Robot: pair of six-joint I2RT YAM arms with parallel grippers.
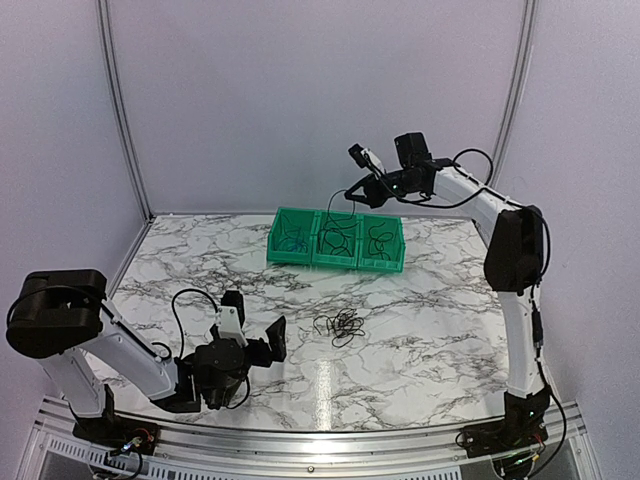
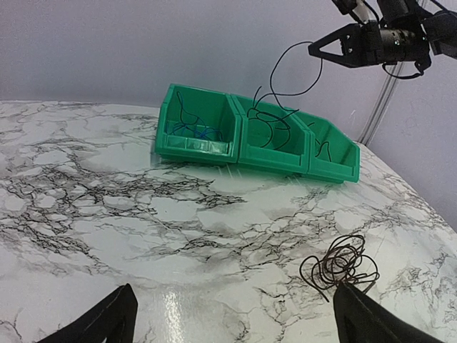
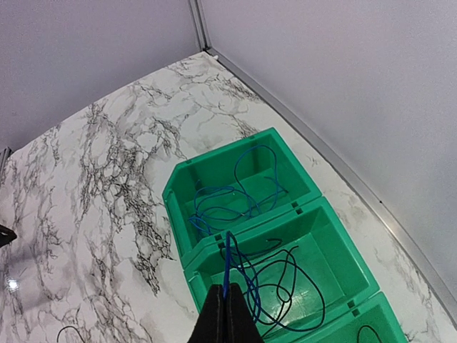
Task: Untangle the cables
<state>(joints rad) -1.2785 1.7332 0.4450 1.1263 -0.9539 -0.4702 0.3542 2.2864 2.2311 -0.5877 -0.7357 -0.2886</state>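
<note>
I'm looking at a marble-patterned table (image 1: 440, 330) boxed in by pale walls (image 1: 300, 100), with a metal rail (image 1: 300, 445) along the near edge. Three green bins (image 1: 335, 262) sit in a row at 12 o'clock. My right gripper (image 3: 226, 300) hangs above the middle bin, pinched on a blue cable (image 3: 227, 261) that trails down into it. The black cable clump (image 1: 340, 325) lies mid-table. My left gripper (image 1: 255, 322) — jaws spread wide — sits low at 7 o'clock, near the clump.

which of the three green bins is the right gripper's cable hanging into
The middle bin: the thin cable pinched in the right gripper drops into it. The left bin and the right bin have nothing hanging into them.
</note>
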